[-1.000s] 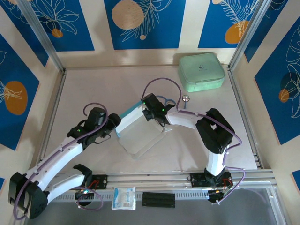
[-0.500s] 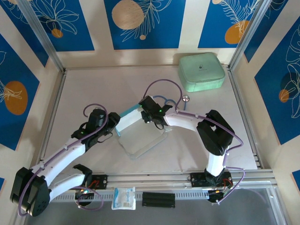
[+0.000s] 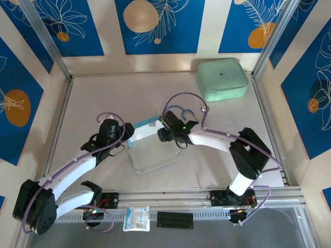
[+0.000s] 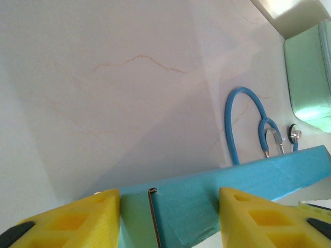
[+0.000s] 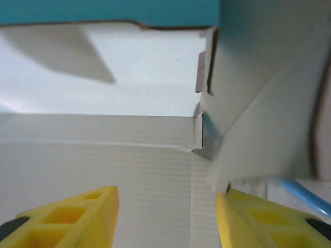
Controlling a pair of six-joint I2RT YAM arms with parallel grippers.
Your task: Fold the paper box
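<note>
The paper box [image 3: 155, 153] lies partly folded mid-table, grey-white inside up, with a light blue side wall [image 3: 145, 125] raised along its far edge. My left gripper [image 3: 125, 138] is at that wall's left end. In the left wrist view its yellow fingers [image 4: 93, 217] straddle a blue corner of the box [image 4: 191, 201], the jaws about half closed around it. My right gripper [image 3: 164, 135] hangs over the box's far right corner. It [image 5: 166, 206] stands open above the white inner panel [image 5: 129, 170], and a loose flap [image 5: 248, 155] brushes its right finger.
A mint-green case [image 3: 222, 78] sits at the back right. A blue stethoscope tube [image 3: 178, 109] and its metal head [image 3: 204, 109] lie just behind the box, the tube also in the left wrist view [image 4: 231, 129]. A small packet [image 3: 136, 218] rests by the near rail.
My right gripper has opened, letting go of the box's far corner. The left jaws have narrowed around the blue wall. The box has turned and slid slightly toward the near left.
</note>
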